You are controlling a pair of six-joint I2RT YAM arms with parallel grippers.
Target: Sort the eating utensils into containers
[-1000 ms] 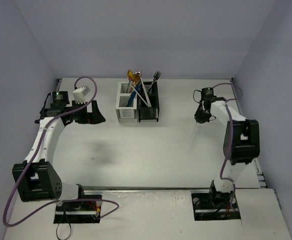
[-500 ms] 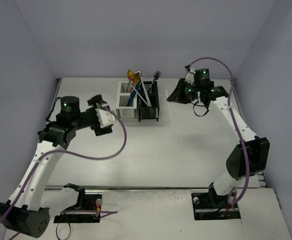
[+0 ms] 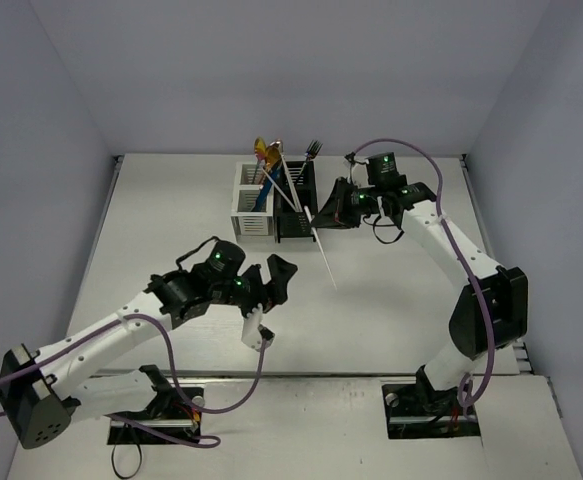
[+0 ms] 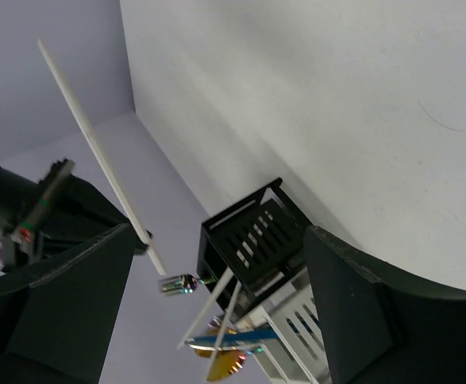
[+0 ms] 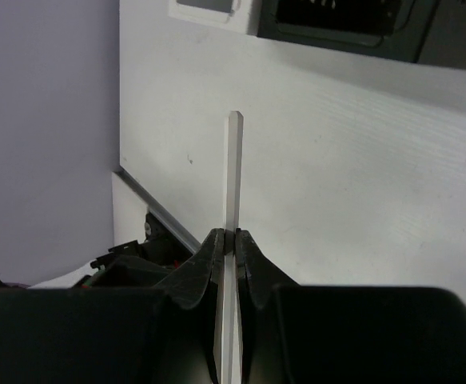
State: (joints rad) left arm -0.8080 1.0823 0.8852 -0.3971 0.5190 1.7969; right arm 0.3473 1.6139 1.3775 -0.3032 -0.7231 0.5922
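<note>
Both arms swung inward since earlier frame. Right gripper (image 5: 231, 240) clenched on white stick (image 3: 327, 268), just beside black caddy (image 3: 297, 228). Left gripper (image 3: 271, 278) spread wide, empty. Risk: thin stick pivots in narrow pinch, misses opening, snags standing utensils (image 3: 268, 160).

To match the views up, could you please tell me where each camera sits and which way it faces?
Top external: above and behind the bases, looking down on the table; left arm and right arm show.
Left wrist: on the left arm, facing the containers; its own fingers frame the view.
Right wrist: on the right arm, looking over the table; its fingers clamp a white stick.
Shared: all three show that stick.
</note>
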